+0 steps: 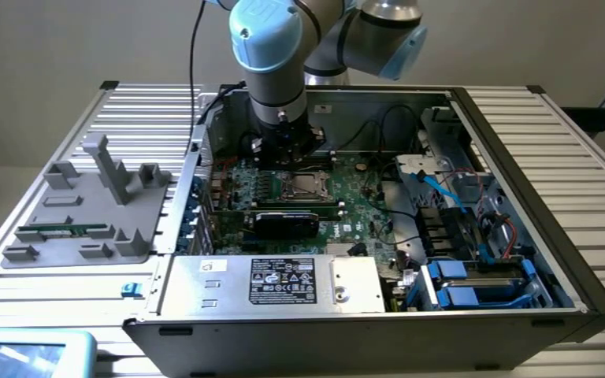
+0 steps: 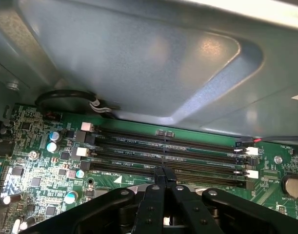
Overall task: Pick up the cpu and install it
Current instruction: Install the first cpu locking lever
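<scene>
Slatted alu surface [image 1: 566, 150], plain beige wall [image 1: 72, 39] behind. Open PC case [image 1: 334, 335] on it; grey tray [image 1: 76, 211] at exterior view's left w/ green memory stick [image 1: 63, 231]. Gripper [image 1: 284, 164] closed right up, holding nothing, low over mobo [image 1: 361, 206]. Cpu [image 1: 305, 187] lies in socket [image 1: 321, 194], just beside gripper. Black RAM slots [image 2: 168, 155] just past its tips.

White print on the green circuit board [image 2: 36, 170], alongside the long memory slots [image 2: 188, 156], reads "DIMM" plus a digit and "CPU1"; the digits are too small to tell apart. "BATTERY" is printed next to the coin battery [image 2: 291, 184]. The black label [image 1: 289, 282] on the power supply box [image 1: 192, 287] carries white print too small to read.
</scene>
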